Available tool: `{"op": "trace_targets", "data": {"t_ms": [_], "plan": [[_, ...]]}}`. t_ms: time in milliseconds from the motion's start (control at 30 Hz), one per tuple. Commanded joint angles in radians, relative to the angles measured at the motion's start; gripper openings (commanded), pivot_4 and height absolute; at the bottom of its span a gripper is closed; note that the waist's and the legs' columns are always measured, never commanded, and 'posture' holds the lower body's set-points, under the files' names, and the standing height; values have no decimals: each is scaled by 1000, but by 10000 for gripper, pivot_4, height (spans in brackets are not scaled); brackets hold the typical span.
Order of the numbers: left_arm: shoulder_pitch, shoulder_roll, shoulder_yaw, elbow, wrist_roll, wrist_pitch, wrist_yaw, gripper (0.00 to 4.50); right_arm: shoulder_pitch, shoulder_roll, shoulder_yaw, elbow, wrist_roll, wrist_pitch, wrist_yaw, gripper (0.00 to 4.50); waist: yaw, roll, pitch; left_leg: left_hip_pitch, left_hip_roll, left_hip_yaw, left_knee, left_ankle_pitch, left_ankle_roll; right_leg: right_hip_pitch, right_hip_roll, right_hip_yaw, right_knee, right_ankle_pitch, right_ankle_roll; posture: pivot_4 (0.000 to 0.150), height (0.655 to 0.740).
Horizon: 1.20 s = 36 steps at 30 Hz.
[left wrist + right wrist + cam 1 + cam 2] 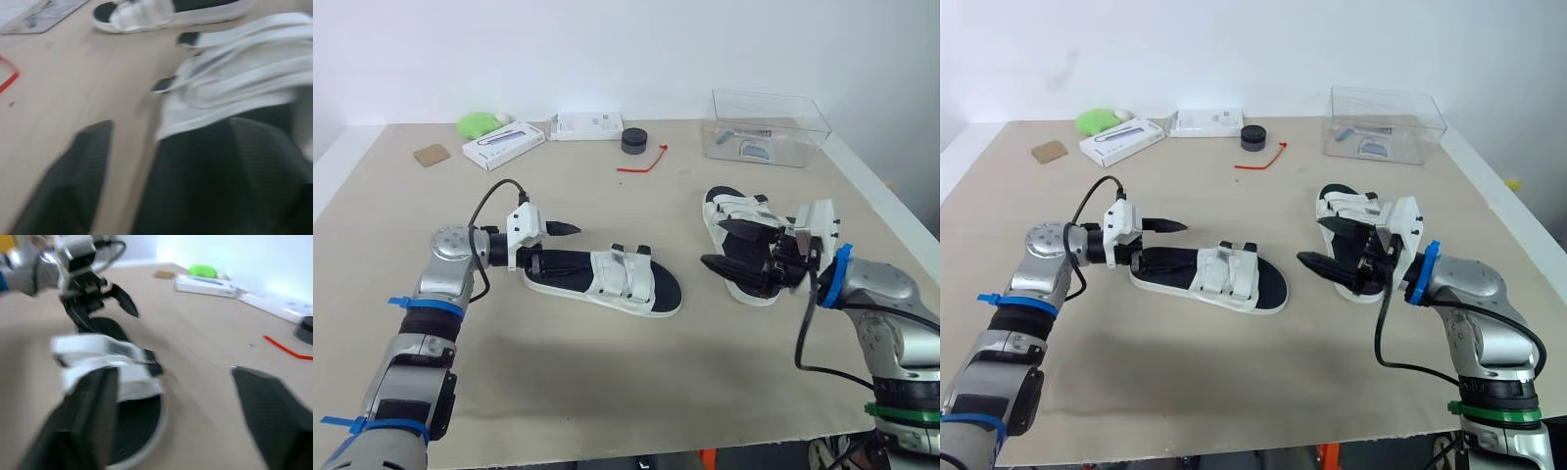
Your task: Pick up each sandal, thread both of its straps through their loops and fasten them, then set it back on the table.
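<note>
On the desk (607, 392), mid-left: left sandal (607, 279) lies flat, sole down, heel toward the left arm, toe toward the desk's middle. Two white straps cross its black footbed; whether they are fastened, cannot tell. Left end effector (566, 245) sits at the heel end, fingers spread wide: the upper finger (563, 228) is clear above the sandal, the lower one low against the heel part of the footbed. Nothing is clamped between them. The left wrist view agrees, with bare desk showing in the gap between the two dark fingers and white straps just beyond. Right sandal (736, 211) lies on the desk's right side, well apart from the left one, toe toward the far edge. Right end effector (715, 245) is over its heel part, fingers wide apart, tips pointing toward the desk's middle; contact with the sandal cannot be made out, and the sandal looks to rest on the desk. Along the far edge of the desk: clear plastic box (769, 127) at right, small black round thing (634, 140), red strip (643, 162) just beside it, two white boxes (504, 144) (590, 125), green lump (480, 123), brown card square (433, 155).
</note>
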Motion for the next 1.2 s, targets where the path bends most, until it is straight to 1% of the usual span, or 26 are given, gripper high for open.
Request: {"op": "trace_targets", "data": {"t_ms": [33,233,367,567,667,733,800,833,867,900,933,1033,1100,1167,1200], "plan": [[15,24,-18,-56,-2,-19,-12,44673,25,-31,-60,-64,57,26,-8,44929,0,0,0,0,0,0,1,1,1,0,0,0,0,-1,3,1500,7400],[-12,-24,-57,-20,25,-85,26,44673,50,-66,-49,-82,50,-5,22,44929,1,0,0,1,0,2,2,3,2,1,1,1,0,3,3,1500,7400],[-49,-73,-95,66,54,-152,31,44673,37,-68,-27,-75,16,-66,39,44929,2,0,0,0,0,5,5,3,2,1,2,1,0,3,4,1500,7400],[-115,-132,-123,206,74,-239,32,44673,55,-66,-11,-103,24,-83,57,44929,6,0,0,-1,0,5,5,3,2,1,2,1,0,3,4,1500,7400],[-142,-149,-128,248,83,-263,29,36758,79,-66,-15,-133,38,-79,60,45000,7,0,0,-2,0,4,6,3,3,1,1,1,-1,3,4,1500,7400],[-154,-156,-134,271,95,-284,36,27379,90,-69,-18,-145,42,-78,58,45000,7,0,0,-2,0,4,8,2,4,1,2,1,0,3,4,1500,7400],[-162,-163,-137,283,100,-290,47,19453,97,-70,-22,-152,43,-78,56,45000,7,0,0,-2,0,4,9,2,4,1,2,1,0,4,5,1500,7400],[-165,-166,-138,284,102,-288,54,13175,101,-72,-25,-154,44,-76,55,45000,7,0,0,-3,0,4,9,2,4,1,2,1,0,4,5,1500,7400],[-166,-169,-139,284,102,-287,59,9924,103,-73,-26,-154,45,-75,54,45000,7,0,0,-3,0,4,10,2,4,1,2,1,0,4,5,1500,7400],[-166,-170,-138,282,104,-286,65,4544,107,-75,-25,-156,48,-73,55,45000,7,0,0,-3,0,4,10,2,4,2,2,1,0,4,6,1500,7400],[-165,-173,-133,277,101,-276,75,965,111,-78,-22,-159,49,-72,57,45000,7,0,0,-3,0,4,10,2,4,2,2,1,0,4,6,1500,7400],[-165,-173,-119,265,98,-243,114,359,112,-80,-14,-159,50,-73,57,45000,9,0,0,-3,0,4,11,2,4,2,1,2,0,5,7,1500,7400],[-166,-166,-103,246,94,-181,161,359,108,-83,-9,-155,48,-75,57,45000,9,0,0,-3,0,4,11,2,4,2,1,2,0,5,7,1500,7400],[-183,-153,-79,240,105,-124,252,359,98,-81,-4,-148,43,-78,53,45000,8,0,0,-3,0,4,12,2,4,2,1,3,0,6,7,1500,7400],[-205,-143,-63,254,119,-89,327,359,92,-80,-2,-143,38,-82,50,45000,7,0,0,-2,0,4,12,2,4,2,2,3,0,6,7,1500,7400]]}}
